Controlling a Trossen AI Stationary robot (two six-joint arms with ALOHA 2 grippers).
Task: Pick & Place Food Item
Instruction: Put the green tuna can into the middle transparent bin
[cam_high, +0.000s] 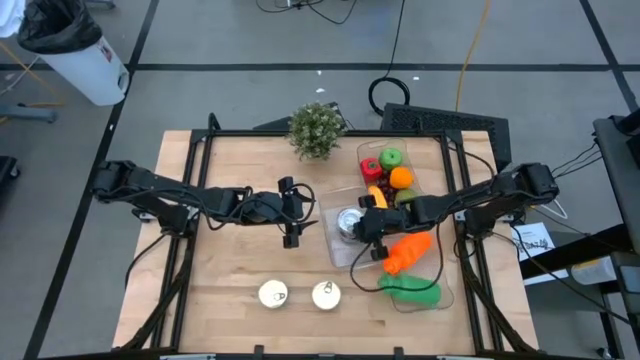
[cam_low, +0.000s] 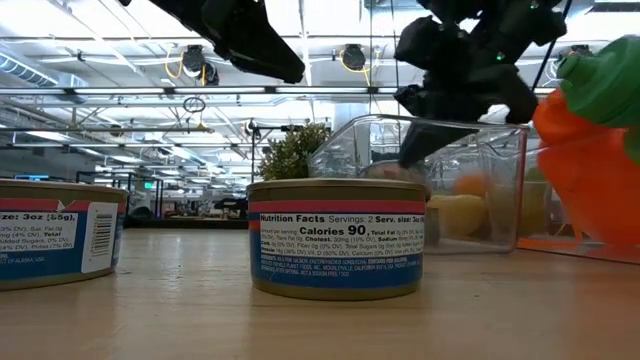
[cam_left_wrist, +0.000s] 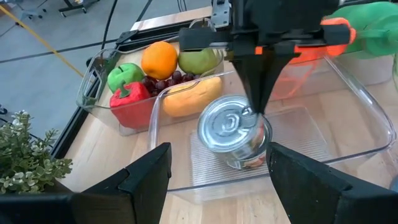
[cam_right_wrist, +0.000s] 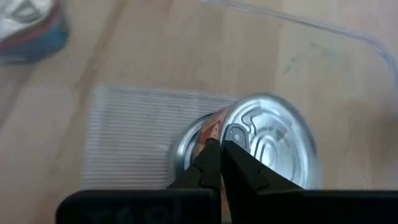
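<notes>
The middle can (cam_low: 336, 238), low in the frame, read "Nutrition Facts", "Servings: 2" and "Calories 90". The can at the left edge (cam_low: 55, 233) read "3oz".

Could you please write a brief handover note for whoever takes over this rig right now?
Right hand: shut, tips at the pull tab of the silver can, which lies in the clear tray.
Left hand: open, empty, waiting left of the tray.
Two cans stand on the table's front.
Done: one can is in the tray.
Left: apparently the two front cans.
</notes>
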